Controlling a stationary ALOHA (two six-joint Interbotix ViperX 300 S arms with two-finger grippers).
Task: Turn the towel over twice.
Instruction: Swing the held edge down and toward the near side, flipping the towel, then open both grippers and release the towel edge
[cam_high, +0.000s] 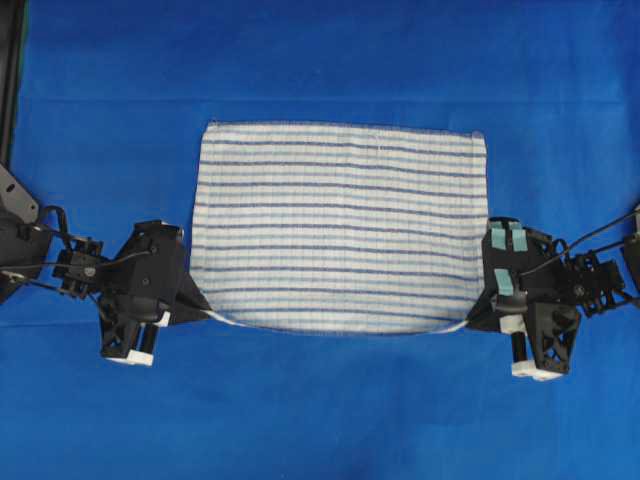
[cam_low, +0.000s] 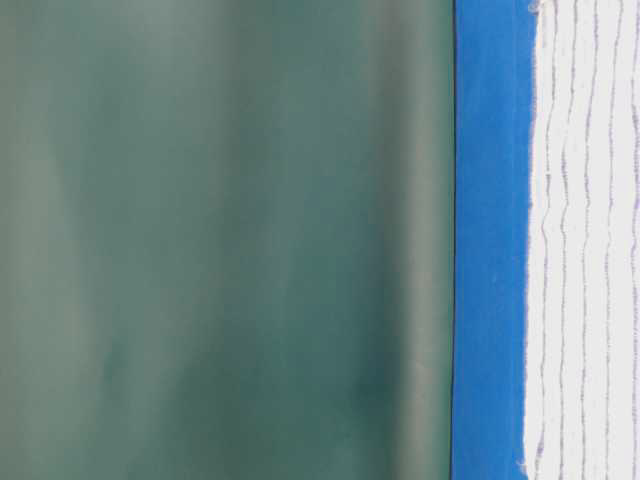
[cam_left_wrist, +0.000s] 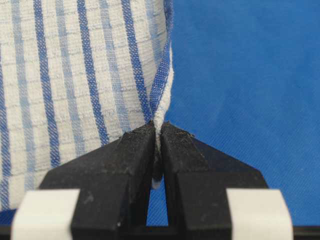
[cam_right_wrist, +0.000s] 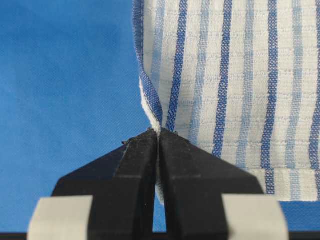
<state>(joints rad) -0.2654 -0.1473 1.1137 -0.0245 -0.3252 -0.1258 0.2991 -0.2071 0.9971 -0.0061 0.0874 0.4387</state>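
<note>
- The large rectangular white woven towel (cam_high: 340, 225), crossed by thin dark-blue and light-blue stripes and edged with stitched hems, is spread over the middle of the bench (cam_high: 330, 60), which is covered in plain blue cloth.
- In the overhead view the towel's far edge runs straight, with both far corners lying flat on the blue covering; the near edge curves in a shallow bow between its two near corners.
- The left gripper (cam_high: 196, 305), black with white pads, sits at the towel's near-left corner. In the left wrist view (cam_left_wrist: 157, 132) its jaws are pressed together on the hem, with the cloth pinched into a narrow upright fold between the black tips.
- The right gripper (cam_high: 480, 318), black with strips of pale green tape on its body, sits at the near-right corner. In the right wrist view (cam_right_wrist: 157, 135) its jaws are likewise clamped tight on the hemmed edge, the cloth rising in a fold from the tips.
- Both wrist views show the striped weave stretching away from the pinch, with blue bench covering beside it.
- From table level the towel (cam_low: 590, 240) lies low against the blue covering, in front of a dull green backdrop (cam_low: 220, 240).
</note>
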